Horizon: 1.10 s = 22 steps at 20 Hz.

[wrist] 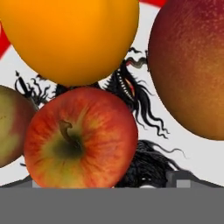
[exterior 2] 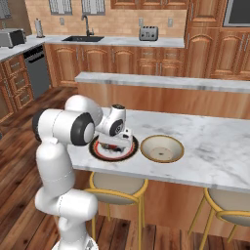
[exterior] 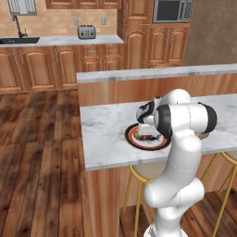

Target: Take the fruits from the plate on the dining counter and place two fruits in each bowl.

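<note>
A wooden kitchen is seen, with a long marble dining counter [exterior 2: 205,146] in front and yellow stools [exterior 2: 117,188] tucked under it. On the counter the plate [exterior 2: 97,151] with the black rim is found, and the four fruits are kept on it. From the hand view the red apple [wrist: 81,138] is seen very close, right below the camera, with its stem side turned up. The bright orange [wrist: 70,37] is touching it at the top, the brownish-orange fruit [wrist: 190,65] is just beside it on one side, and a smaller olive-brown fruit [wrist: 11,124] is pressed near it on the other side. The gripper [exterior 2: 116,141] is held low over the plate, and its jaws are judged to be spread wide with nothing held, though the fingers themselves can hardly be made out. The apple looks to be left of the middle between the jaws, but a grab of it is likely the step in hand. The tan bowl [exterior 2: 162,149] sits just beside the plate and nothing is seen in it, so no fruit has been moved there yet. Things could go wrong because the fruits are packed so tightly. A finger could be pushed onto the orange or the little fruit, and a round fruit could be knocked off the plate and rolled along the counter.
</note>
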Motion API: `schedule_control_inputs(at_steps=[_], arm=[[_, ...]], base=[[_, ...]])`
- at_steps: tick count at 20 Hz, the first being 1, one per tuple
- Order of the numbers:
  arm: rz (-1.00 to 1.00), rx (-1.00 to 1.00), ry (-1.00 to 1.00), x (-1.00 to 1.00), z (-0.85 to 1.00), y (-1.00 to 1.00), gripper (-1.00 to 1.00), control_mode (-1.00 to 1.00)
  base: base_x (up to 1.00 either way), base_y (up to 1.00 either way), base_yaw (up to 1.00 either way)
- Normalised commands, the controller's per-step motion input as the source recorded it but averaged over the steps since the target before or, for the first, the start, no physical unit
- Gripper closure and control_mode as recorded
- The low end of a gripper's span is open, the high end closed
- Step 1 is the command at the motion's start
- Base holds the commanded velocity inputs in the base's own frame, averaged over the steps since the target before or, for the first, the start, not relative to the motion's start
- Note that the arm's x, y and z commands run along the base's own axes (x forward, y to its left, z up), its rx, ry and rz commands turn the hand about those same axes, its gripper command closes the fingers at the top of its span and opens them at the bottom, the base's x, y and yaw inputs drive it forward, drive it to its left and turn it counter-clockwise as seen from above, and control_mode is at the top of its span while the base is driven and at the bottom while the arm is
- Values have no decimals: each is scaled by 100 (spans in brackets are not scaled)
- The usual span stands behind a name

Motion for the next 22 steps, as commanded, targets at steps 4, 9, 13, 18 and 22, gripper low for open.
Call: schedule_control_inputs(at_steps=[4,9,13,18,22], arm=[[0,0,1,2,0,2,-100,-100],[0,0,0,0,1,15,-100,-100],[1,0,0,1,1,22,-100,-100],[1,0,0,30,1,1,-100,-100],[0,0,0,33,0,0,-100,-100]], base=[[0,0,0],[0,0,0],[0,0,0],[0,0,0],[0,0,0]])
